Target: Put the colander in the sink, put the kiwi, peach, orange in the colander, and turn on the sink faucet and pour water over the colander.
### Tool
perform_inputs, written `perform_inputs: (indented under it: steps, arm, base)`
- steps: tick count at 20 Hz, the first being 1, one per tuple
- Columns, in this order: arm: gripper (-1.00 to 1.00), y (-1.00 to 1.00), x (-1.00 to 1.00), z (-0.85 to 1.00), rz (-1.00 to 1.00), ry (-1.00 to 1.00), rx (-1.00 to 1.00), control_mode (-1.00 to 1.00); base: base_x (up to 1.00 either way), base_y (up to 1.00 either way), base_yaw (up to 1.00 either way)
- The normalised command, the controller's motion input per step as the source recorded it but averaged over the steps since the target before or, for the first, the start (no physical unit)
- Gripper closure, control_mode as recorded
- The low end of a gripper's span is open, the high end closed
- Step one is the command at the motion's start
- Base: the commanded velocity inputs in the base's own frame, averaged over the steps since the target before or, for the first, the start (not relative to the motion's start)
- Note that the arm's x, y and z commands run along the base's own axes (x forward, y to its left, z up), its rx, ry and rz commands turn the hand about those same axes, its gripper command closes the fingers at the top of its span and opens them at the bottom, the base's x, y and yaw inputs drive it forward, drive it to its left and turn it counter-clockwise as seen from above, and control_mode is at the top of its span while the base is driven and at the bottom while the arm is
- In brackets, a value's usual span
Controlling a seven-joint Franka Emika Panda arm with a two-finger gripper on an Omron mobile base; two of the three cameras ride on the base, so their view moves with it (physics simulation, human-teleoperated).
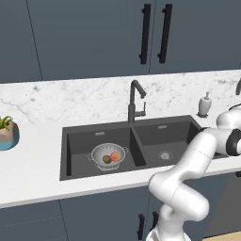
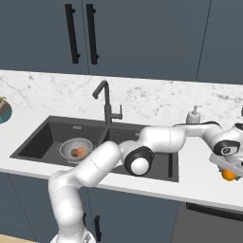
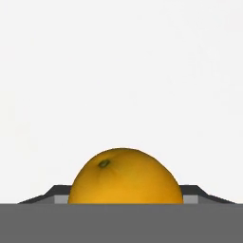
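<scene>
The colander (image 1: 108,156) sits in the left basin of the sink (image 1: 75,141), and inside it lie the kiwi (image 1: 107,159) and the peach (image 1: 115,156), side by side and touching or nearly so. The orange (image 2: 229,174) is well apart from them — far out on the white counter (image 2: 199,176) to the right of the sink, directly under the gripper (image 2: 229,173). In the hand view the orange (image 3: 125,176) lies between the two dark fingertips (image 3: 54,193), one at each flank of the fruit; the jaws stand partly closed around it, but whether they press on it and have hold of it I cannot tell.

The sink faucet (image 1: 135,101) rises behind the divider between the two basins, its spout bent forward over the divider. The white soap dispenser (image 1: 204,104) stands on the counter behind the sink's right corner. A teal plant pot (image 1: 8,135) sits at the far left of the counter, well away from the sink. The arm's own elbow and forearm stretch across the right basin in the right base view — between the orange and the colander.
</scene>
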Motion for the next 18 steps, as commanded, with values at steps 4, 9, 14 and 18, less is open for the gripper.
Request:
perform_inputs:
  steps: [4,9,14,18]
  arm:
    - [1.00,0.39,-0.53,0.39,0.09,-0.05,0.03,-1.00]
    - [1.00,0.62,-0.47,0.39,0.10,-0.09,-0.01,-1.00]
    - [1.00,0.83,-0.50,0.23,0.10,-0.15,-0.09,-1.00]
    - [1.00,0.98,-0.47,0.08,0.04,-0.12,-0.17,-1.00]
  base:
    - [0.00,0.00,0.00]
    - [0.00,0.00,0.00]
    - [0.00,0.00,0.00]
    - [0.00,0.00,0.00]
